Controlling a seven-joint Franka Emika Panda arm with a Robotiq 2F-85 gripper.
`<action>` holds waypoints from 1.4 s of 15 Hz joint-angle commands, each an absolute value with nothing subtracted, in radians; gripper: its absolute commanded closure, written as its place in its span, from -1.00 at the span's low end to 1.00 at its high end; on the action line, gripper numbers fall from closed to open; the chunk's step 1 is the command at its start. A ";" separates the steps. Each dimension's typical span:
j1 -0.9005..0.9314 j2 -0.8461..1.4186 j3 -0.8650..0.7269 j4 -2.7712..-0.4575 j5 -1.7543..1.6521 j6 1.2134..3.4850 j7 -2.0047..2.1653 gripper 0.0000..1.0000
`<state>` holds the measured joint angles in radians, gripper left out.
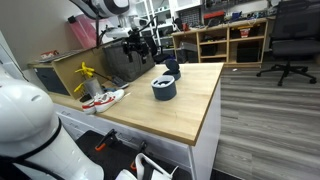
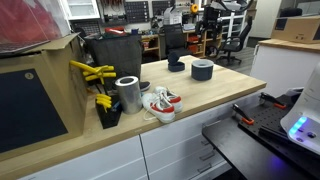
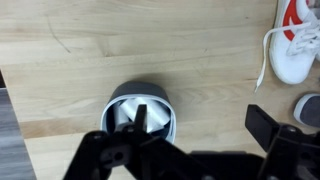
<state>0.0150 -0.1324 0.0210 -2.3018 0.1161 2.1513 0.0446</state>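
The black two-fingered gripper [image 1: 142,47] hangs in the air on the white robot arm, above the far side of the light wooden bench [image 1: 185,115]. It holds nothing. In the wrist view its fingers [image 3: 265,125] stand wide apart at the lower edge of the picture, and nothing lies between them. Nearest to it is a dark grey round container with a pale inside [image 3: 140,110]. In the wrist view this container sits just past the gripper [image 3: 175,140], upright on the bare wood. In both exterior views the same container [image 1: 164,88] [image 2: 202,69] stands well below the gripper and apart from it, near the middle of the bench. A smaller dark round bowl [image 1: 170,68] [image 2: 176,65] sits just beside it on the side of the shelves. A pair of white and red sports shoes [image 1: 104,100] [image 2: 160,102] [image 3: 293,45] lies near the bench edge, well apart from the container. Next to the shoes in an exterior view stand a shiny metal cylindrical can [image 2: 128,93] and a bunch of yellow-handled tools [image 2: 92,74], before a brown cardboard box [image 2: 40,75].
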 commanded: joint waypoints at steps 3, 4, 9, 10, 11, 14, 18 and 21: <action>-0.007 0.112 -0.005 -2.051 0.017 2.107 0.048 -1.00; -0.010 0.150 -0.011 -2.017 -0.007 2.103 0.050 -1.00; -0.010 0.289 -0.033 -1.896 -0.076 2.078 0.052 -1.00; -0.007 0.308 -0.035 -1.880 -0.089 2.070 0.055 -1.00; -0.006 0.325 -0.035 -1.866 -0.093 2.063 0.050 -1.00; -0.009 0.335 -0.016 -1.820 -0.062 1.963 -0.004 -1.00; -0.006 0.332 -0.017 -1.843 -0.074 1.999 0.023 -1.00; -0.006 0.332 -0.017 -1.841 -0.074 1.996 0.022 -1.00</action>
<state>-0.0078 0.3316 -0.0157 -1.8428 -0.0743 1.9986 0.0228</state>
